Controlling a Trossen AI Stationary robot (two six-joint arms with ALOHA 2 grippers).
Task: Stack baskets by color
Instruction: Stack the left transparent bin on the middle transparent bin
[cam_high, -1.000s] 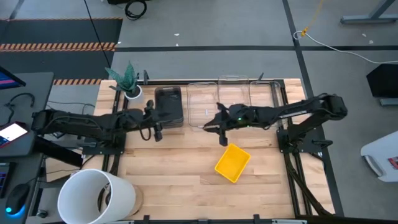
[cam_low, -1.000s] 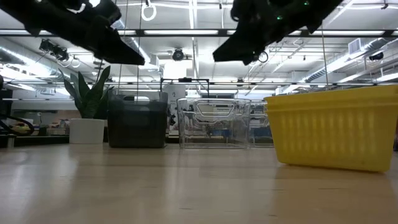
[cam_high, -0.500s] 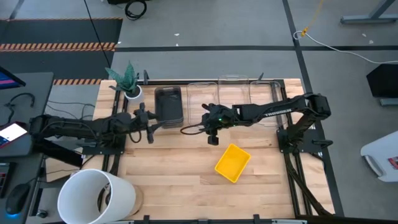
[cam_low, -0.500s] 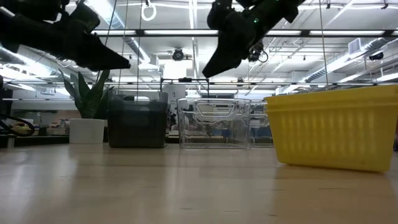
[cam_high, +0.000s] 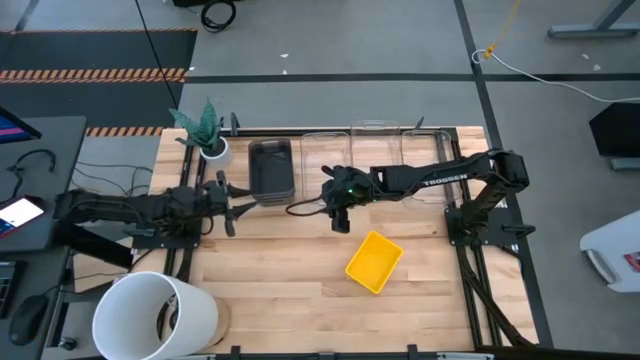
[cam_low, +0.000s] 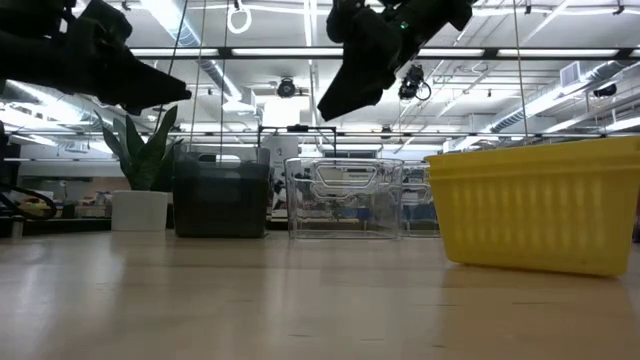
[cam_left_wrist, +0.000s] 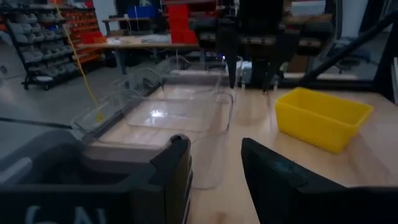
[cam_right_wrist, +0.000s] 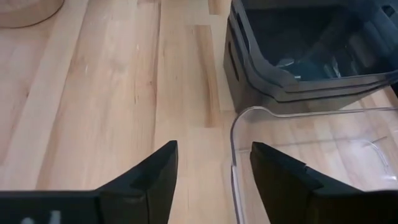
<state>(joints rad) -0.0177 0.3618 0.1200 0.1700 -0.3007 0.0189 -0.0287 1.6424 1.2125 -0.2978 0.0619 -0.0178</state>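
Right gripper (cam_high: 338, 222) spread, empty, above clear basket (cam_right_wrist: 311, 162) corner; dark grey baskets (cam_right_wrist: 305, 56) just beyond. Left gripper (cam_high: 228, 208) spread, empty.

clear basket (cam_right_wrist: 311, 155) cut off by edge

White lettering on the right arm (cam_high: 440, 181) (TROSSEN), no other text
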